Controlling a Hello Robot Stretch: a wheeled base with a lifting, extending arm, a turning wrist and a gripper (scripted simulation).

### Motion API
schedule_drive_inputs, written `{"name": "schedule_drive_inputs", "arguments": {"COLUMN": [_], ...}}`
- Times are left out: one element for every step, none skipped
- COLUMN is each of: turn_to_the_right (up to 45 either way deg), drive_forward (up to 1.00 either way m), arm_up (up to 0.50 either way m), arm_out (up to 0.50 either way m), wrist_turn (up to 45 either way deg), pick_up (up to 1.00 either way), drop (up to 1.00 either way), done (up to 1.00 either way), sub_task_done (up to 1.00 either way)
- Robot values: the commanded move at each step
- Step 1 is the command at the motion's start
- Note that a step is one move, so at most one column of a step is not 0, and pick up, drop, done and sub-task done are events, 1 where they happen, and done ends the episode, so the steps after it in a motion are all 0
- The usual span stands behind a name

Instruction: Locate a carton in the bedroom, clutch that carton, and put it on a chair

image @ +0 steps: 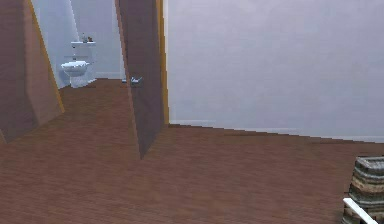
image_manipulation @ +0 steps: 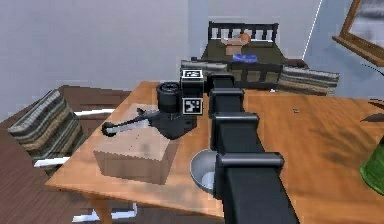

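Note:
A tan carton (image_manipulation: 130, 156) lies on the wooden table (image_manipulation: 300, 130) near its left end. My dark arm reaches across the table from the bottom edge, with the two white marker squares (image_manipulation: 193, 98) at its end. The gripper (image_manipulation: 110, 128) points left, its thin fingers just above the carton's top. I cannot tell whether it touches the carton or holds anything. A striped upholstered chair (image_manipulation: 45, 125) stands on the floor just left of the table.
A grey bowl (image_manipulation: 205, 168) sits beside the arm; a green thing (image_manipulation: 376, 170) is at the table's right edge. A bed (image_manipulation: 240, 50) stands behind. Ahead, an open door (image: 140, 70) shows a toilet (image: 76, 68); a striped chair stands at the lower right.

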Motion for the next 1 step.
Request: {"name": "schedule_drive_inputs", "arguments": {"turn_to_the_right": [0.0], "drive_forward": [0.0], "arm_up": [0.0], "arm_out": [0.0], "wrist_turn": [21.0], "pick_up": [0.0], "drop": [0.0], "done": [0.0], "sub_task_done": [0.0]}}
